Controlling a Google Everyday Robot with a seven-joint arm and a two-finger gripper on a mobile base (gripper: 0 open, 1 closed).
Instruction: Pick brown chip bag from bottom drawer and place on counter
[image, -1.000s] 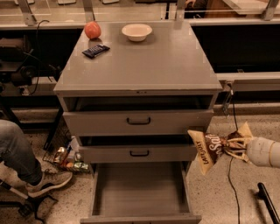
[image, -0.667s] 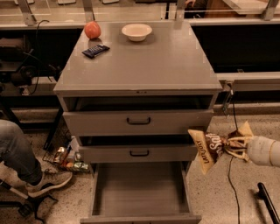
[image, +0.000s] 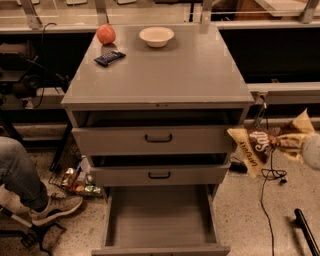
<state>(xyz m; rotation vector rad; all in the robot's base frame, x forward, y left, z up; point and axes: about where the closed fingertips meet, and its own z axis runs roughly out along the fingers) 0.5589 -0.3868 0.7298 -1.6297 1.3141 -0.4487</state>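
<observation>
Drawer (image: 160, 215) pulled fully out at the cabinet's foot, grey floor showing. Shoe (image: 55, 207) and a trousered leg at lower left. Right of the cabinet, level with the two upper drawers (image: 158, 138), bag (image: 252, 147) hung in the air, well clear of drawer and counter (image: 165, 75). Gripper (image: 284, 142) was at the bag's right side, fingers closed on it, pale arm behind at the frame edge. Upper drawers slightly ajar. On the counter's far left: candy bar (image: 109, 58), then apple (image: 105, 34); bowl (image: 156, 36) at the back, centre.
</observation>
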